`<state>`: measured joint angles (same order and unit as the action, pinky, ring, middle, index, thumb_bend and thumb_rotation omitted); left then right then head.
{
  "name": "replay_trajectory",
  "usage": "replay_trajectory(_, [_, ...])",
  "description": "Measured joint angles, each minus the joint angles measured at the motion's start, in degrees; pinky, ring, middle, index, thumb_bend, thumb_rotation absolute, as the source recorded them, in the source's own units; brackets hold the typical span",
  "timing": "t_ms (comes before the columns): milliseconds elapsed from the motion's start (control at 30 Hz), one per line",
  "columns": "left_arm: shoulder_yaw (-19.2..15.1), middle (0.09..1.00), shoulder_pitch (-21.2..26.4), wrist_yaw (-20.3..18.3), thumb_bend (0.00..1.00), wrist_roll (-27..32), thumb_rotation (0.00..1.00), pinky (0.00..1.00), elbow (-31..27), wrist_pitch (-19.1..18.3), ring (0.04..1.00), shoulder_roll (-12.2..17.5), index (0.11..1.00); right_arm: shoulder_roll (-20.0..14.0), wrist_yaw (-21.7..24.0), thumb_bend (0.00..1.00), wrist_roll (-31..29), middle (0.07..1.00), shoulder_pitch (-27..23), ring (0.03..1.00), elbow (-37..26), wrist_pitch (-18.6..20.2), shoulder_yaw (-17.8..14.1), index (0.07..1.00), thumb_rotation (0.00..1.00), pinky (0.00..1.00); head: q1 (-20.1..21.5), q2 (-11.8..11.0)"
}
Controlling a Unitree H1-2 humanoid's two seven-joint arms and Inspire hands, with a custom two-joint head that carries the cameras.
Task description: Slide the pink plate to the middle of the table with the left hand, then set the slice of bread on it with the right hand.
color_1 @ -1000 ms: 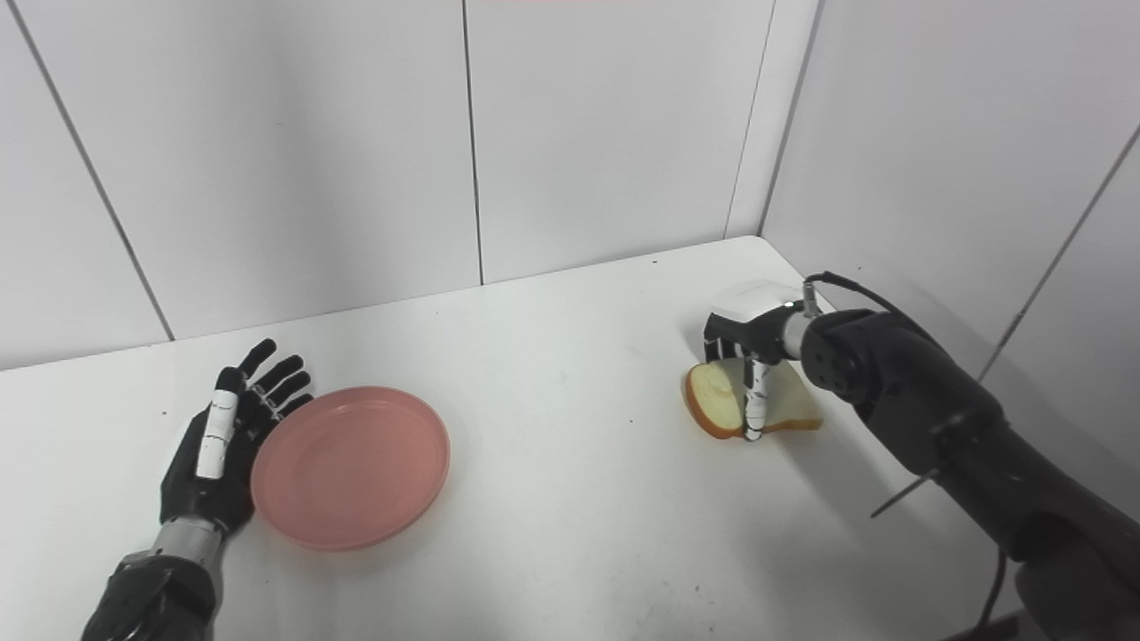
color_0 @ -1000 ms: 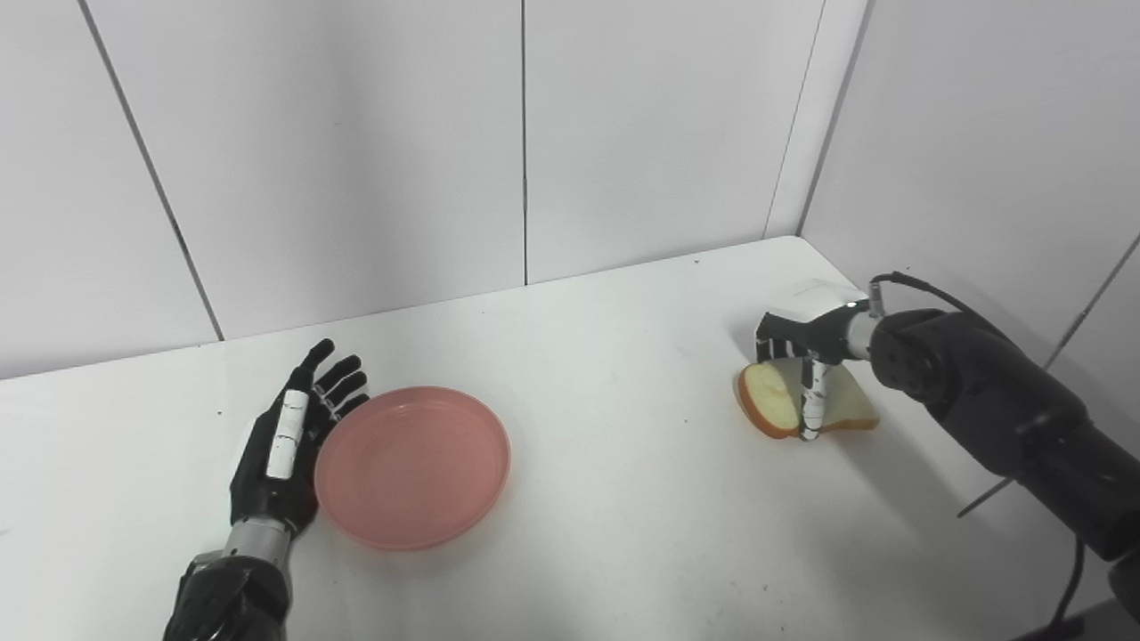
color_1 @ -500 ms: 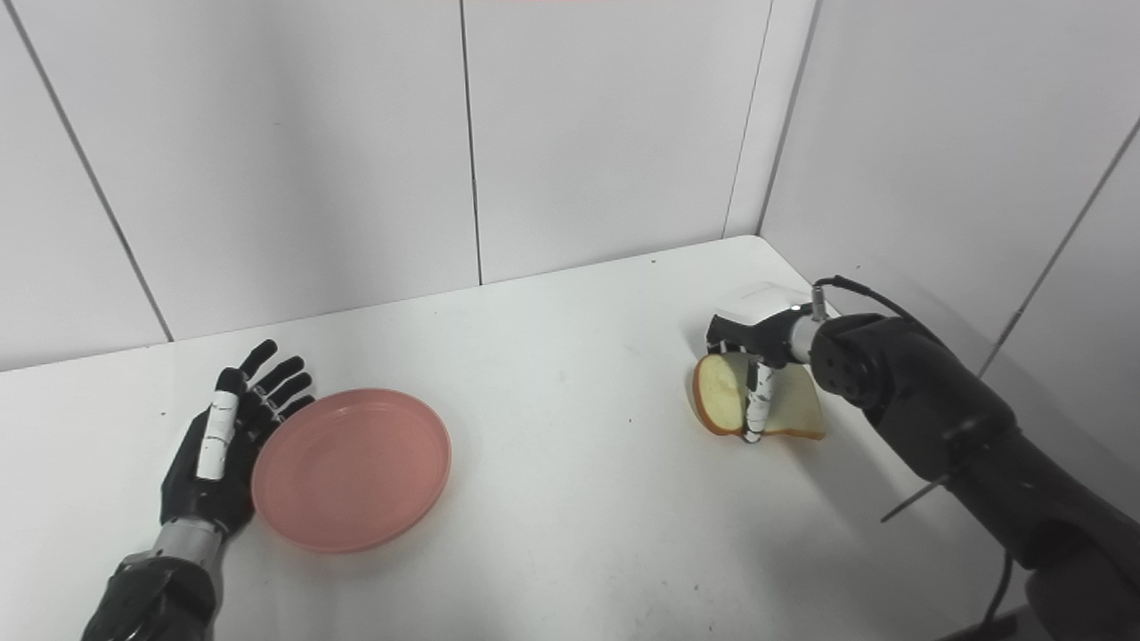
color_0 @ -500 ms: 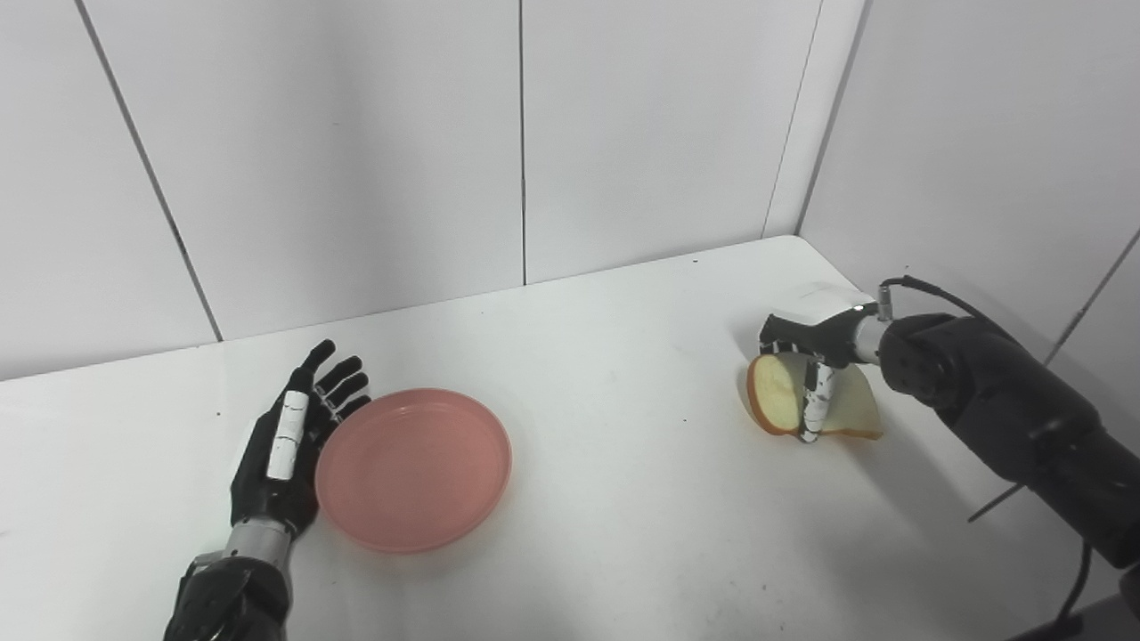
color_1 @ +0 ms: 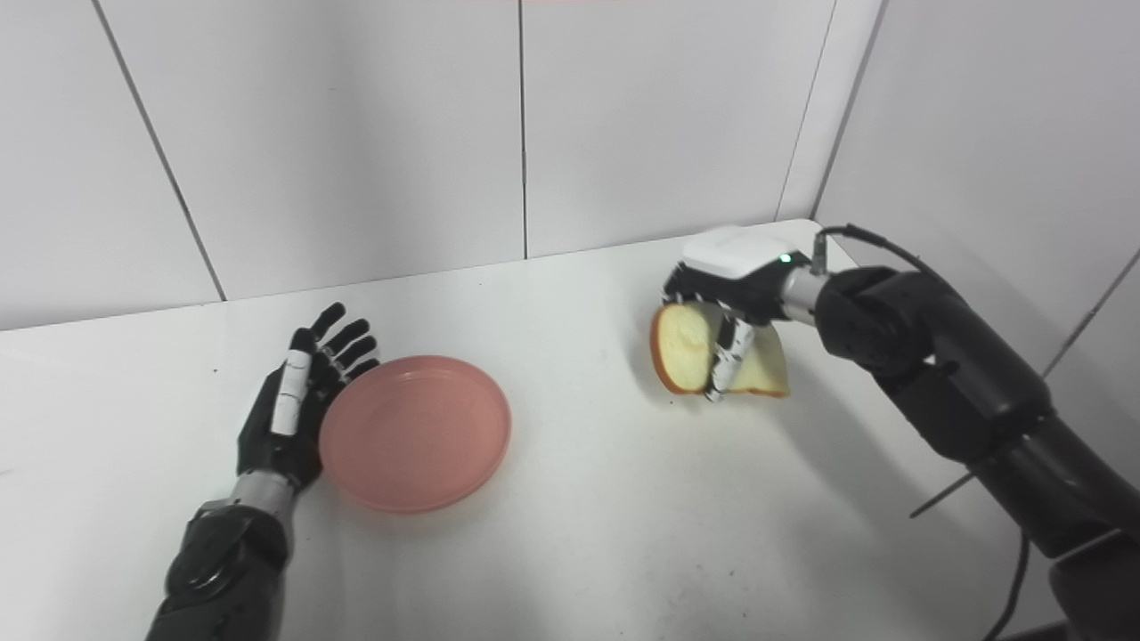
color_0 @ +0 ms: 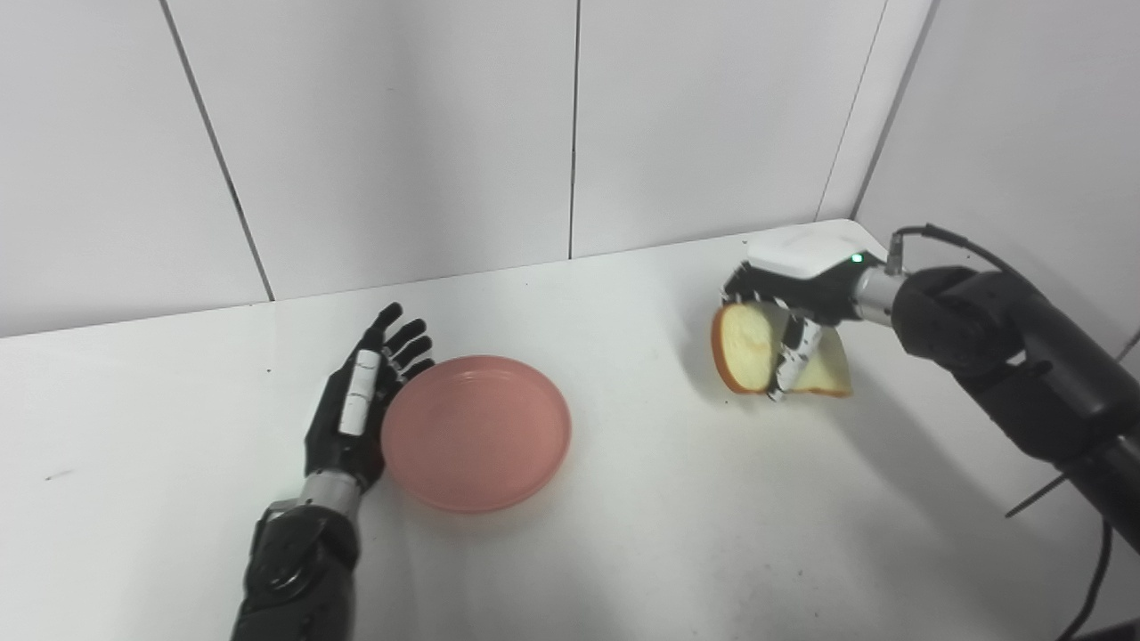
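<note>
Pink plate (color_0: pixel 476 432) sat flat on white table (color_0: pixel 623 534), left of centre. Left hand (color_0: pixel 356 418) lay just beside plate's left rim, palm side toward it, fingers (color_0: pixel 405 336) spread and extended, gripping nothing; contact with rim likely but couldn't confirm. Left arm entered from bottom edge, dark casing, metal wrist ring visible.

Slice of bread (color_1: pixel 690 349) held by right hand (color_1: pixel 730 294) toward right side of table, near back corner. Tilted steeply, nearly on edge, pale crumb face turned toward plate, brown crust along lower curve. Right thumb reached down across front face of slice, fingers hidden behind; clenched on bread. Couldn't tell whether bottom corner of slice touched table or hung just clear; shadow sat close under it. White back-of-hand cover with green light lit. Cable looped off right wrist, dark forearm ran down to bottom right corner.

Bread and plate well apart, bare table between them. Plate held nothing. White panelled walls behind and to right, dark seams between panels. A few small dark specks on table surface.
</note>
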<state>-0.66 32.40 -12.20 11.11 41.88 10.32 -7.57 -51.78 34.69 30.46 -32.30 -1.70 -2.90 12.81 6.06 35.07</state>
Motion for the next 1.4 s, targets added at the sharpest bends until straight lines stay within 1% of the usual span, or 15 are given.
replay_trajectory(33, [0.2,0.848,0.2,0.0,0.92,-0.2,0.78,0.83,0.4,0.2,0.850,-0.4,0.877,0.4,0.4,0.53,-0.4,0.472,-0.6,0.400,-0.3,-0.1,0.1,0.494,0.00,0.35,-1.9,-0.2])
replay_trajectory(100, [0.2,0.850,0.7,0.1,0.91,-0.3,0.78,0.83,1.4,0.7,0.848,-0.9,0.885,0.9,1.1,0.53,-0.6,0.474,-1.3,0.408,-1.2,-0.1,0.4,0.494,0.00,0.35,-2.3,-0.2])
replay_trajectory(167, [0.1,0.848,1.2,0.5,0.90,-1.1,0.79,0.83,2.5,1.4,0.850,-1.1,0.894,2.5,2.2,0.53,-0.5,0.470,-2.7,0.408,-1.6,-0.1,1.0,0.498,0.00,0.35,-6.0,-0.7])
replay_trajectory(300, [0.2,0.836,2.5,1.3,0.89,-1.5,0.80,0.82,5.1,2.9,0.861,-2.1,0.897,6.8,2.9,0.53,0.2,0.474,-5.6,0.440,-1.6,-0.1,2.9,0.500,0.00,0.38,-9.0,-1.2])
replay_trajectory(333, [0.2,0.836,2.8,1.5,0.88,-1.6,0.80,0.82,5.6,3.2,0.865,-2.3,0.899,8.0,3.0,0.53,0.8,0.474,-6.3,0.440,-1.3,-0.1,3.5,0.500,0.00,0.39,-9.1,-1.2])
replay_trajectory(367, [0.2,0.837,3.1,1.9,0.88,-2.1,0.79,0.83,6.2,3.7,0.869,-2.6,0.903,9.2,3.0,0.53,1.1,0.476,-7.0,0.437,-1.0,-0.1,4.1,0.497,0.00,0.38,-10.4,-1.5])
replay_trajectory(500, [-0.2,0.840,4.1,2.2,0.87,-2.2,0.78,0.85,8.2,4.8,0.883,-3.5,0.914,14.0,3.0,0.53,1.7,0.478,-9.3,0.415,0.0,-0.1,5.6,0.490,0.00,0.36,-12.3,-1.8])
replay_trajectory(567, [-0.4,0.838,4.6,2.2,0.85,-2.1,0.76,0.85,9.3,5.3,0.891,-3.7,0.915,15.9,3.0,0.53,1.6,0.500,-9.8,0.456,1.1,-0.1,6.3,0.466,0.00,0.40,-12.8,-2.0])
replay_trajectory(600, [-0.6,0.838,4.8,2.1,0.86,-2.1,0.76,0.85,9.7,5.6,0.891,-3.7,0.916,16.7,3.0,0.53,1.8,0.518,-10.0,0.516,1.4,-0.1,6.7,0.453,0.00,0.45,-12.9,-2.0])
replay_trajectory(633, [-0.7,0.838,5.0,2.1,0.86,-2.1,0.76,0.85,10.1,5.8,0.889,-3.7,0.918,17.5,3.0,0.53,2.0,0.516,-10.1,0.515,1.6,-0.1,7.2,0.456,0.00,0.45,-13.4,-2.3])
replay_trajectory(667, [-0.8,0.839,5.1,2.1,0.85,-2.0,0.76,0.86,10.4,6.0,0.884,-3.7,0.921,18.3,3.0,0.53,2.3,0.493,-10.2,0.455,1.6,-0.1,7.8,0.476,0.00,0.40,-13.8,-2.5])
replay_trajectory(767, [-1.1,0.844,5.9,2.1,0.85,-2.0,0.76,0.87,11.9,6.8,0.884,-3.8,0.924,20.4,3.0,0.53,3.4,0.473,-10.6,0.411,2.0,-0.1,9.2,0.494,0.00,0.36,-14.3,-2.7])
replay_trajectory(1033, [-1.8,0.822,7.3,2.0,0.86,-1.8,0.74,0.85,14.7,8.4,0.865,-4.1,0.895,24.1,2.9,0.53,4.5,0.462,-11.3,0.375,4.0,-0.2,11.2,0.500,0.00,0.31,-15.3,-3.2])
replay_trajectory(1100, [-2.1,0.816,7.8,2.1,0.86,-1.8,0.74,0.84,15.6,8.8,0.860,-4.2,0.893,24.5,2.8,0.53,4.7,0.466,-11.4,0.384,5.2,-0.6,11.6,0.497,0.00,0.32,-15.4,-3.4])
replay_trajectory(1400, [-3.4,0.806,8.7,2.1,0.86,-1.7,0.74,0.85,17.3,9.8,0.856,-4.7,0.886,25.3,0.7,0.53,6.9,0.465,-11.3,0.384,10.1,-4.8,13.4,0.499,0.00,0.31,-15.6,-3.5])
